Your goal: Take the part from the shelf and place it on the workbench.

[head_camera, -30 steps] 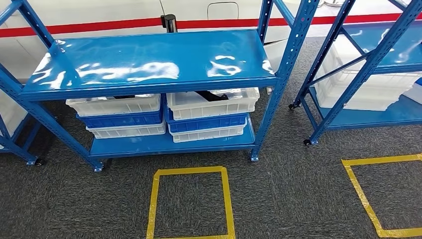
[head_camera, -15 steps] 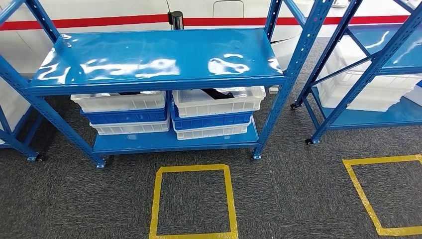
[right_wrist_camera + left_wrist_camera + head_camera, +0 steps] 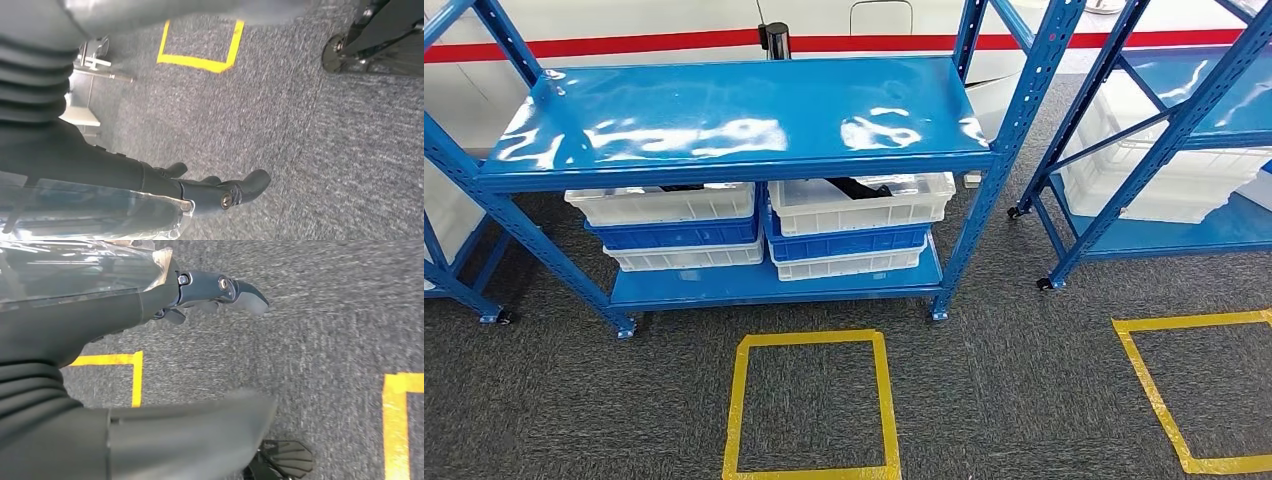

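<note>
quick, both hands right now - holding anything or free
Left hand: open, holds nothing, hanging over the carpet.
Right hand: open, holds nothing, hanging over the carpet.

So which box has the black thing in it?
Look under the blue shelf, on its bottom level, where two stacks of bins sit. It is the top white bin of the right stack; a black part shows inside.

I count two blue shelving units (image 3: 754, 120) — a third is cut off at the left edge. On the lower shelf: four white crates (image 3: 861, 205), two blue crates (image 3: 844, 243) — and two yellow floor squares (image 3: 812, 405).
</note>
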Controlling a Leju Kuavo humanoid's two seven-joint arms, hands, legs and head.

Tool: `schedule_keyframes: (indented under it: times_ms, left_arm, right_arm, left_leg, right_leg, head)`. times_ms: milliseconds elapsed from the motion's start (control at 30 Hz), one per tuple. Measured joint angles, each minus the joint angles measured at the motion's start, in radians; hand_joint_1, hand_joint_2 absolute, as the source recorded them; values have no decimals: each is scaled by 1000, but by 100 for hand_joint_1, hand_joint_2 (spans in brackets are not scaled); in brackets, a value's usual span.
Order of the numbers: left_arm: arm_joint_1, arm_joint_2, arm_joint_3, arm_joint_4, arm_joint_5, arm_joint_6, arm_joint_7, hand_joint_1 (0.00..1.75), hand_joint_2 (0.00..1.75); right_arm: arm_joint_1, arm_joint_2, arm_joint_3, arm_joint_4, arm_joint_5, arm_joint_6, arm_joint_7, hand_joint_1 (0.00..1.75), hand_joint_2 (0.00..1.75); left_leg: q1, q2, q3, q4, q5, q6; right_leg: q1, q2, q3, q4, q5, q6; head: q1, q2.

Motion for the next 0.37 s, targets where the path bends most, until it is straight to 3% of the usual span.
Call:
schedule_keyframes:
  times_ms: [367]
  left_arm:
    - [49,30,-213,-43,239,-35,71,0,0]
  right_arm:
    - [43,-17,96,-45,-178,48,-35,0,0]
  left_leg:
    - [2,0,-1,0,0,0]
  right_leg:
    - [1,0,-1,0,0,0]
  head:
    - [0,0]
